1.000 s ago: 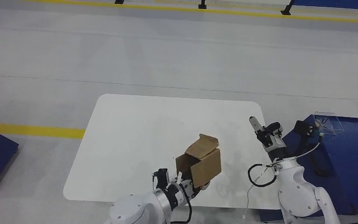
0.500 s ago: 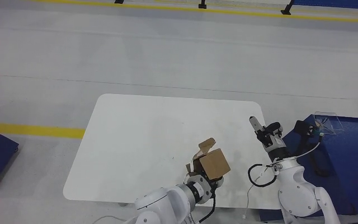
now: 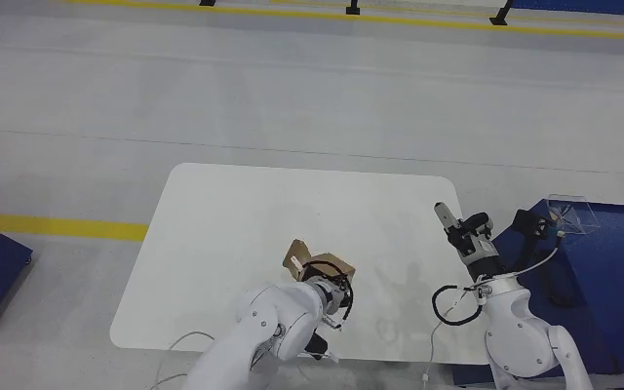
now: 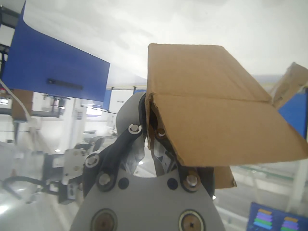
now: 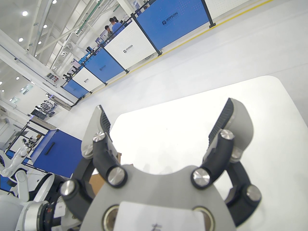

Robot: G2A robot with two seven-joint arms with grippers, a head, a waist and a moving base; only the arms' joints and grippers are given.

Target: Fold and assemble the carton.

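Starting with what stays hard to read: white rounded-corner table (image 3: 244,210), near edge partly covered by the white left arm (image 3: 278,317). Dark blue cabinet (image 3: 585,292) just off the table's right side, cut off at the border of the top view. Brown cardboard carton (image 3: 297,256) over the table's near middle, mostly buried under that arm, with just one raised flap and a strip of rim peeking out. Its underside hangs above the table. From the left wrist, carton (image 4: 211,111) again cut off at the border, one further flap blurred beyond the main panel.

Left gripper (image 4: 148,131) clamped narrow on the carton's side wall: one finger outside the cardboard, the other inside and half hidden behind it, the wall's raw edge pinched between. Carton body spreading away from the fingers to one side, a creased panel overhanging the inner finger.

Right gripper (image 5: 166,111) spread wide and holding nothing, poised over the table's right edge, well apart from the carton and aimed towards the table's far side. Sliver of carton (image 5: 96,182) glimpsed past one of its fingers.

Clear plastic container (image 3: 570,210) beyond the table's right side, by the cabinet's far end. Yellow floor line (image 3: 68,229) off the table's left side.
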